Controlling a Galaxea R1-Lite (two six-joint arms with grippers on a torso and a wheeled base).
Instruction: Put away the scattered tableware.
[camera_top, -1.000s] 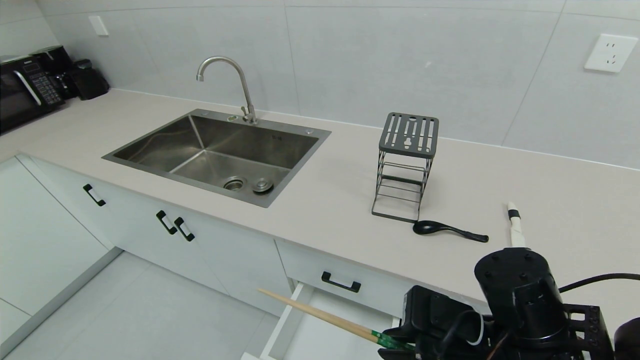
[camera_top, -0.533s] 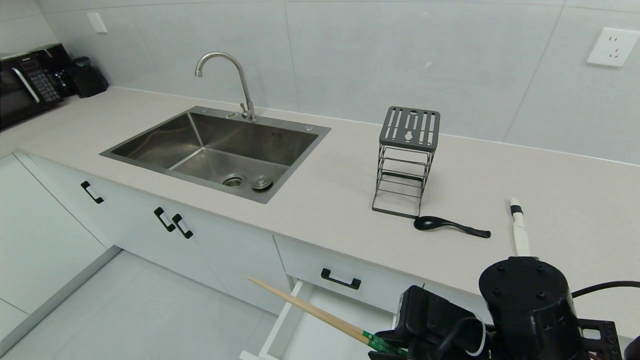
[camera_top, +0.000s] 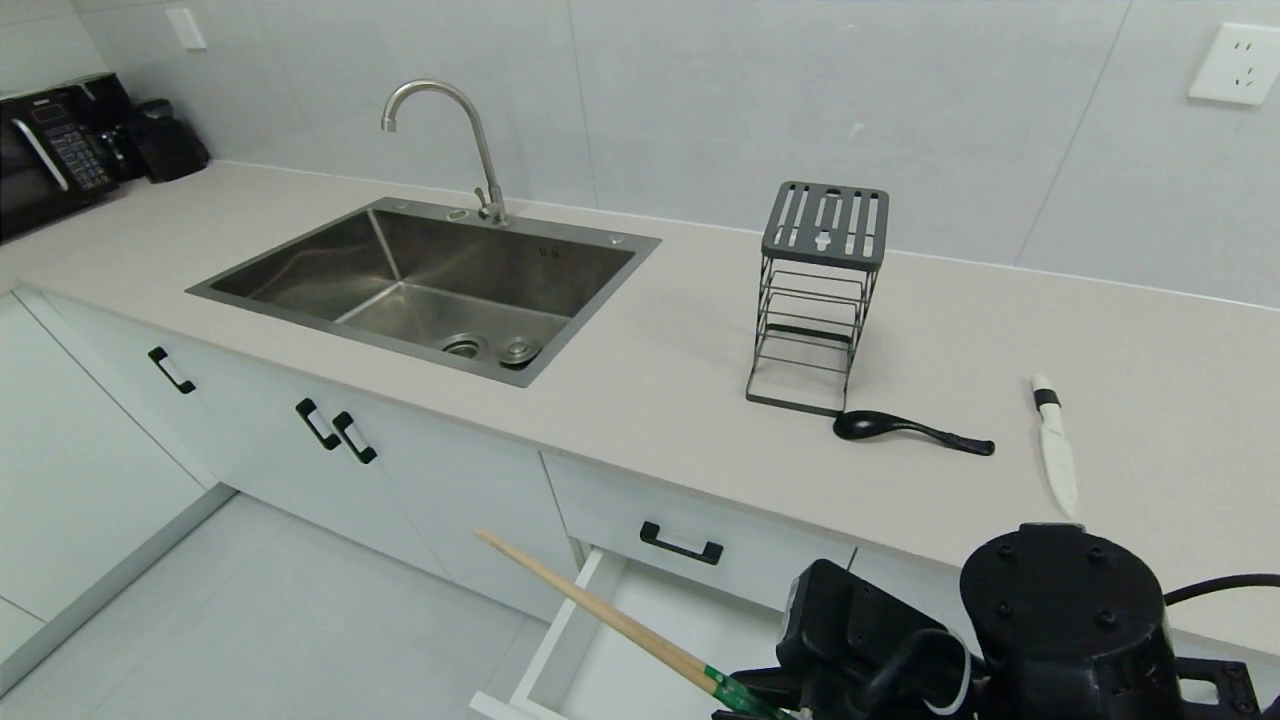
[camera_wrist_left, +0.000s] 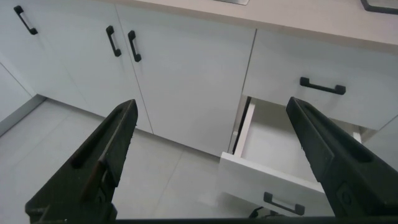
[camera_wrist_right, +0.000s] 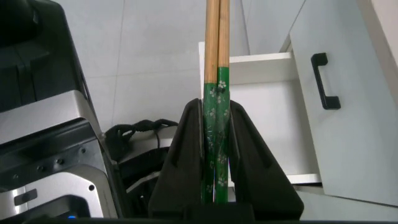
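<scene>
Right gripper (camera_wrist_right: 214, 155): fingers clenched on the green-patterned ends of a pair of wooden chopsticks (camera_wrist_right: 216, 62). In the head view the chopsticks (camera_top: 600, 610) slant up and to the robot's left from the gripper (camera_top: 760, 700), above the floor and the left front corner of an open drawer (camera_top: 560, 650).

Left gripper (camera_wrist_left: 211, 106): fingers spread wide apart with nothing between them, facing the white cabinet fronts and the open drawer (camera_wrist_left: 273, 143).

The open drawer is white and is pulled out below the counter (camera_top: 650, 400). Just above it is a shut drawer with a black handle (camera_top: 680, 545).

On the counter, near the front edge:
- Black spoon (camera_top: 905, 430), lying flat, its bowl just beside the front right foot of the rack, its handle pointing to the right.
- White knife (camera_top: 1055, 445), to the right of the spoon and apart from it, its tip towards the front edge and a black band near its far end.

Dark wire rack (camera_top: 818, 300): upright, mid-counter, with a slotted top.

Steel sink (camera_top: 430, 290): set in the left half of the counter, with the faucet (camera_top: 450, 140) at its back rim.

Black microwave (camera_top: 50, 150): far left corner of the counter.
</scene>
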